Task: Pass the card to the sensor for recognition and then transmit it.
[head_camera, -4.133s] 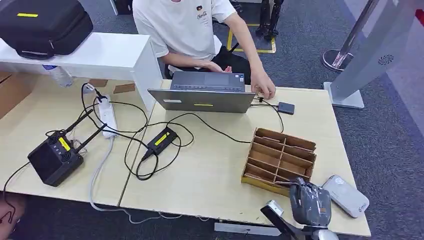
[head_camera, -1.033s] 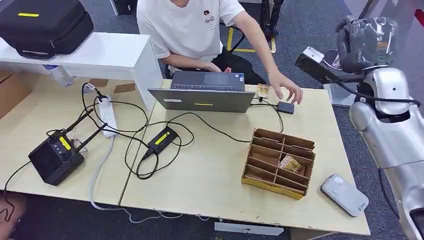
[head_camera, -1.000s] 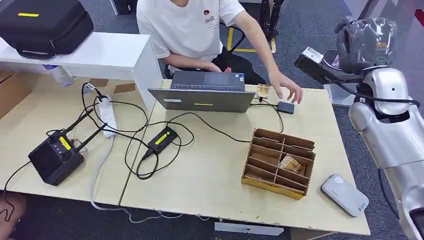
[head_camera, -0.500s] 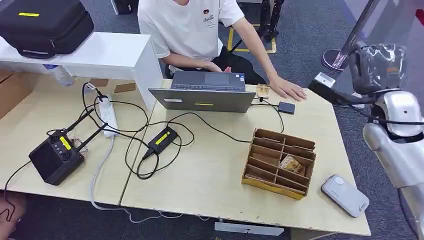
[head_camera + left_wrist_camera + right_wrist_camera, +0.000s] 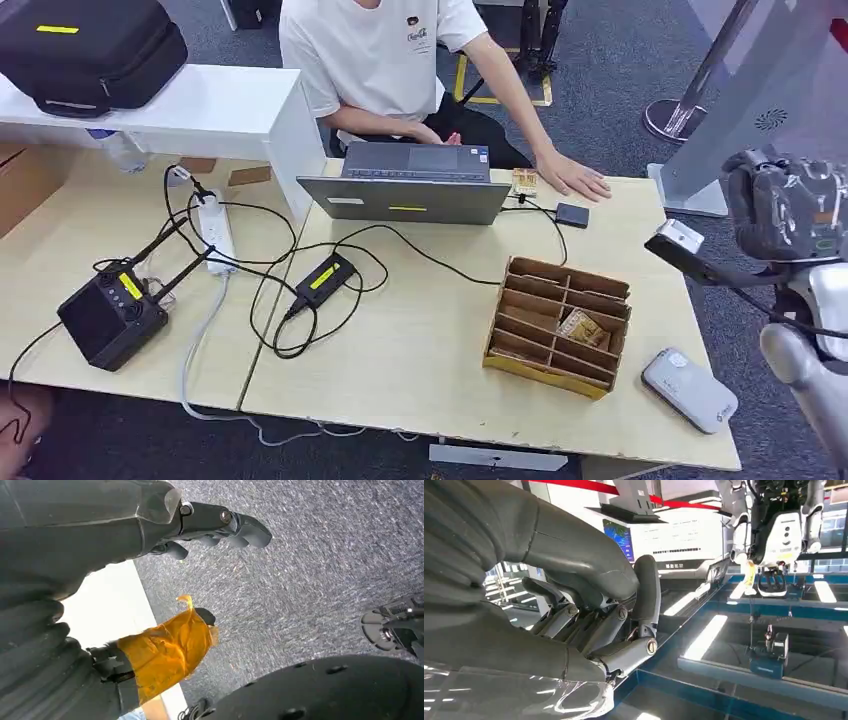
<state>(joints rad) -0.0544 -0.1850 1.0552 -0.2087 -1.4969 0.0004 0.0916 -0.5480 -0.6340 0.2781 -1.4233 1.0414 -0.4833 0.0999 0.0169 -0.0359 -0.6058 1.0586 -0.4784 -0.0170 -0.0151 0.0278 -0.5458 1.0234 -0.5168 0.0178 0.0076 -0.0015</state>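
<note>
Raised from its low position at the table's near edge, the right hand (image 5: pixel 790 205) now hangs beside the table (image 5: pixel 440 350) in the head view, the card (image 5: pixel 583 327) lying well apart from it in a compartment of the cardboard organiser (image 5: pixel 557 322), and a second card (image 5: pixel 525 181) near the person's hand (image 5: pixel 575 182) by the laptop (image 5: pixel 410 186). Its wrist view shows the fingers (image 5: pixel 599 630) curled with nothing between them, suggesting the handover is done. Over carpet, the left hand (image 5: pixel 150 545) hangs released, fingers apart.
</note>
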